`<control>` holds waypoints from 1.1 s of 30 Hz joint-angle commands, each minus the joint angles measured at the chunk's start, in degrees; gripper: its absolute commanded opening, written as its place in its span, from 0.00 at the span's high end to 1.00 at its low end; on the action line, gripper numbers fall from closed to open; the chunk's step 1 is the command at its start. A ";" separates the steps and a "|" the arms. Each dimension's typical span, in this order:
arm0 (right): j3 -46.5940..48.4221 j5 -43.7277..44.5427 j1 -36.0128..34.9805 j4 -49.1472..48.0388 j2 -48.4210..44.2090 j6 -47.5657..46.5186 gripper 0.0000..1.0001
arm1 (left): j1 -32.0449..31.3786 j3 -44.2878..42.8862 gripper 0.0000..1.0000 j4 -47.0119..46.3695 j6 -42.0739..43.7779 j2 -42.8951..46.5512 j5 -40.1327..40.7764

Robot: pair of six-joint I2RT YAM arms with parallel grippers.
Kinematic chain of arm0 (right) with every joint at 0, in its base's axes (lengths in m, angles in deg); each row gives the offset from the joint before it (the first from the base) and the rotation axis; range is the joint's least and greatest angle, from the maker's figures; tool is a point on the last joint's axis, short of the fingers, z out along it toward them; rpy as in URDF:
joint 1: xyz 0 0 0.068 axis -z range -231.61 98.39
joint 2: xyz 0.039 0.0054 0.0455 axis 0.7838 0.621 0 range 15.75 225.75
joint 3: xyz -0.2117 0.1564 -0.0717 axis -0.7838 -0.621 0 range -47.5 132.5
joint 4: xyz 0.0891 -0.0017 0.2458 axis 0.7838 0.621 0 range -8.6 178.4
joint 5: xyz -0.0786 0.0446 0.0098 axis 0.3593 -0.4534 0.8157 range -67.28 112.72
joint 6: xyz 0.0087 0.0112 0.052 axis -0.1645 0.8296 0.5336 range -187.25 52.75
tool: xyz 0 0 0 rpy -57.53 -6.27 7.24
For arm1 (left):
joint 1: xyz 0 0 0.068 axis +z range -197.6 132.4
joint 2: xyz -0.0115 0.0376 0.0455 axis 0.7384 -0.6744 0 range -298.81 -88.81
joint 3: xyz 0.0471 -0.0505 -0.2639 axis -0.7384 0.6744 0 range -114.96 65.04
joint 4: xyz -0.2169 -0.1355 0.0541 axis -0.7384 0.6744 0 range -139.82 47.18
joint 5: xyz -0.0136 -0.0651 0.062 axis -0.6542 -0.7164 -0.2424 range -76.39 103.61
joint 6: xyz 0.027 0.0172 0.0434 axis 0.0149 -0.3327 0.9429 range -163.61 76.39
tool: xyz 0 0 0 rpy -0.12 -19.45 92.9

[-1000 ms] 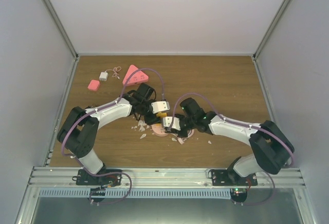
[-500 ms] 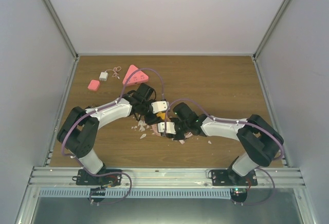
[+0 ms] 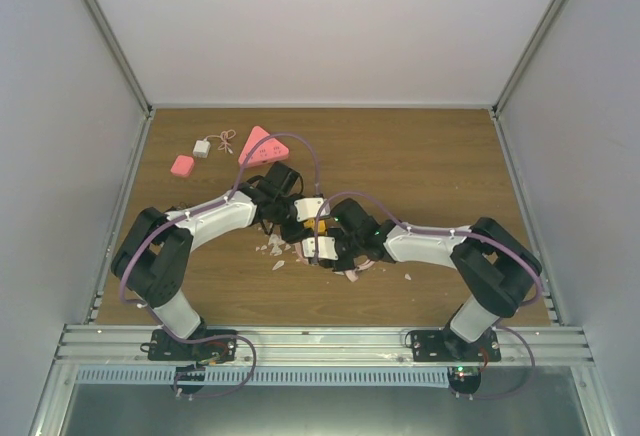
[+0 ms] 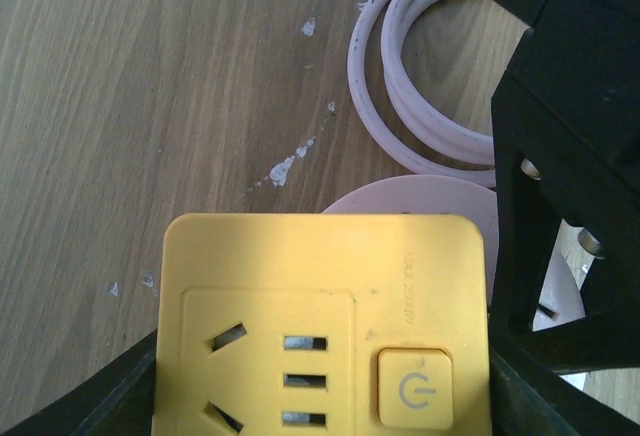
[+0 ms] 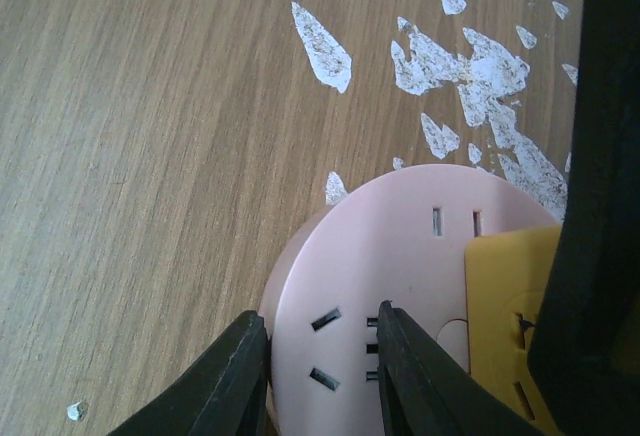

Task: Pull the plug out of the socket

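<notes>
My left gripper (image 3: 306, 222) is shut on a yellow plug block (image 4: 325, 326) with slots and a power button. The block sits on a round pale pink socket (image 5: 400, 256), which lies flat on the wooden table. The socket's rim shows behind the block in the left wrist view (image 4: 420, 196). My right gripper (image 5: 322, 376) is open and low over the socket. One finger is at its left rim and the other is over its face, next to the yellow block (image 5: 505, 306). In the top view my right gripper (image 3: 320, 249) nearly touches the left one.
A coiled pale cable (image 4: 400, 86) lies beyond the socket. White chipped patches (image 5: 470, 66) mark the wood nearby. A pink triangular block (image 3: 262, 146), a small pink block (image 3: 182, 165) and a white adapter (image 3: 202, 148) lie at the far left. Walls enclose the table.
My right arm has lowered its gripper onto the pink socket beside the left gripper. The left arm has stayed put, holding the yellow plug.
</notes>
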 commanded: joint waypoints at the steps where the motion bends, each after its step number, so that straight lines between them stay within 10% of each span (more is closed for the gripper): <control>1: 0.25 1.66 -0.52 3.37 2.89 -0.10 0.70 | 0.04 -1.27 0.82 1.78 -0.17 1.16 -5.87; 33: 1.06 0.14 0.31 5.12 5.02 1.74 0.77 | 0.28 -2.35 0.85 4.25 -1.63 2.84 -15.44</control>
